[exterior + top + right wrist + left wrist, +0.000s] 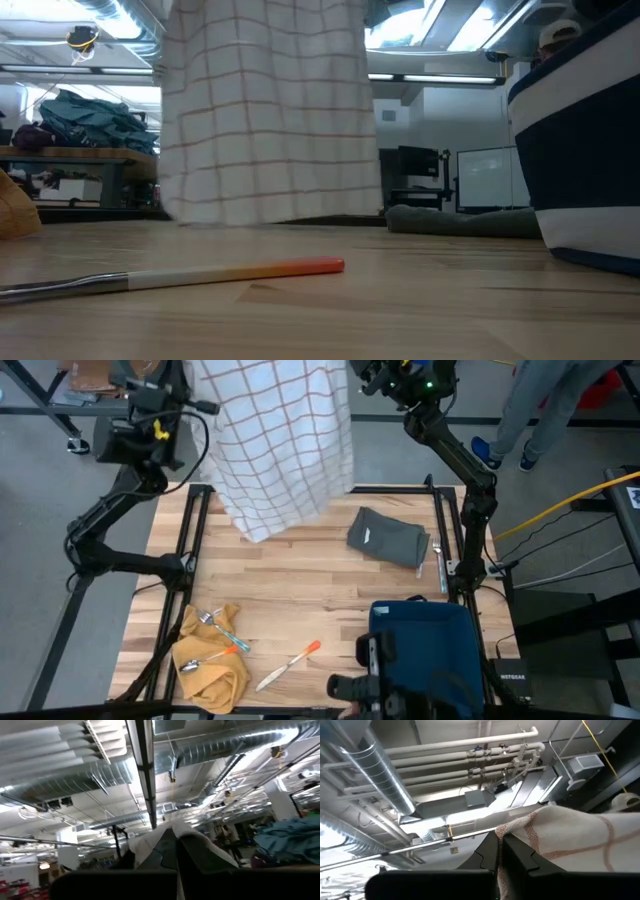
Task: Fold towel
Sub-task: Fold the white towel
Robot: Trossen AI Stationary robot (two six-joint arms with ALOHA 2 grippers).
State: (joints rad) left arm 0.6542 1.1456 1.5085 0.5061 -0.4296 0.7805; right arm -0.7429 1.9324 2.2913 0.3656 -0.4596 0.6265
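Observation:
A white towel (280,440) with a thin red-brown grid hangs spread between my two grippers above the table's far side. In the low view the towel (265,110) falls like a curtain, its lower edge close to the wooden tabletop (300,590); whether it touches, I cannot tell. My left gripper (208,406) is shut at the towel's upper left corner. My right gripper (358,382) is shut at its upper right corner. Both are raised high and point upward toward the ceiling. My left gripper pinches the towel's top edge (506,831) between its two shut fingers (517,857). The fingers slant upward, and the cloth drapes over one finger and falls away to the side. My right gripper pinches the towel's top edge (186,834) between its two shut fingers (165,847), which slant upward. Cloth lies over both sides of the fingers and hangs below them.
A folded grey cloth (388,538) lies at the table's right. A blue bag (430,650) stands at the near right. A yellow cloth (210,665) with cutlery lies near left, with an orange-handled knife (290,665) beside it. A person (545,405) stands beyond the far right corner.

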